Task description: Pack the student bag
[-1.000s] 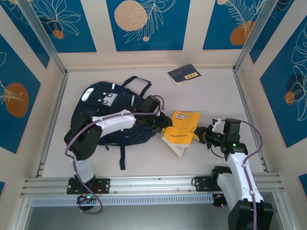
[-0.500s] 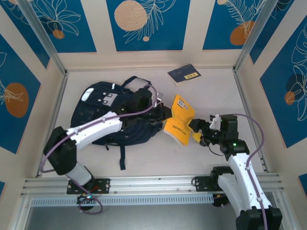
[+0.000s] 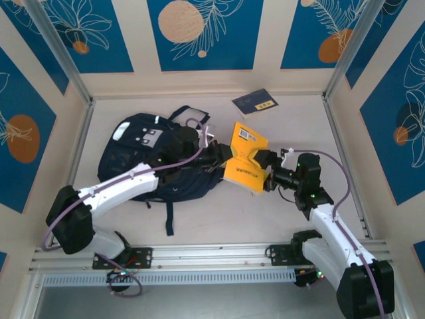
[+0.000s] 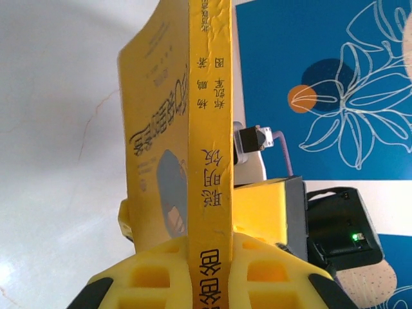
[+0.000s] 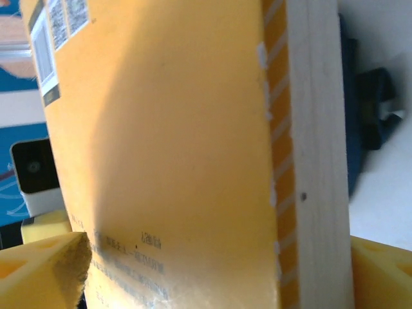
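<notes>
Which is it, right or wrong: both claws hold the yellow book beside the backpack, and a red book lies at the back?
Wrong: the top view shows the book at the back is dark blue, not red. Only the left claw holds the yellow book beside the backpack.

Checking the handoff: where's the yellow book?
Top view, centre: yellow book held tilted by left gripper, right gripper open around its edge, right of the student bag.

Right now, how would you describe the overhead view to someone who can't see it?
The left gripper holds a tilted yellow book, with the right gripper open around it, just right of the navy student bag lying on the table. A dark blue book lies near the back wall.
</notes>
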